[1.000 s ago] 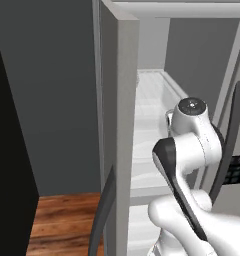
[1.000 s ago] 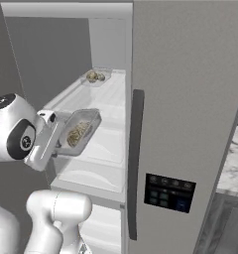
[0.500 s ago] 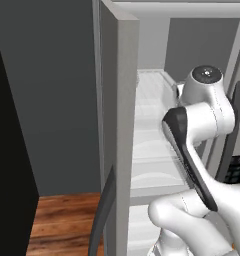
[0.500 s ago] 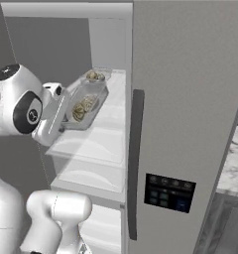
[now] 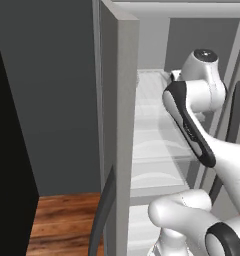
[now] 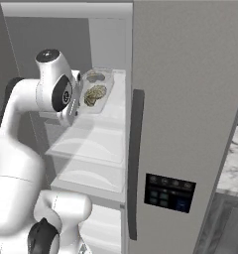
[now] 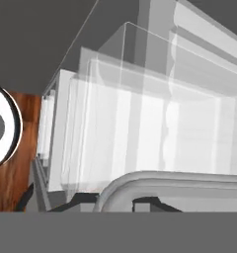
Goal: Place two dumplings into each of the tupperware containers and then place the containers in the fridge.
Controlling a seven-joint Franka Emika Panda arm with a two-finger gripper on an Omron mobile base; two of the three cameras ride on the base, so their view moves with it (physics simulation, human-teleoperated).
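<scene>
- Fridge point(image 6: 190, 99) open, pale shelves point(image 6: 91, 144) inside, taking up most of the right base frame; dark vertical handle point(image 6: 135, 163) down the left edge of the door and a dark control panel point(image 6: 169, 192) at lower right of centre.
- Arm point(image 6: 22, 149) reaching from the lower left of the right base frame up into the upper shelf area.
- Gripper point(image 6: 77, 101) at upper left of centre in that frame, clenched on the rim of a tupperware container point(image 6: 97, 96), holding it tilted over the upper shelf.
- Two dumplings point(image 6: 94, 94) inside the held container, mottled beige and green.
- Second container point(image 6: 98, 76) just behind it, further back on the same shelf, with something dark-mottled inside; too small to tell more.
- In the hand frame, held container's rim point(image 7: 179, 179) curving across the bottom centre, translucent shelves point(image 7: 155, 133) above it, wood floor point(image 7: 17, 163) at left.
- In the left base frame, fridge door edge point(image 5: 117, 125) upright at centre, arm point(image 5: 192, 120) at right, wooden floor point(image 5: 62, 220) at lower left.
</scene>
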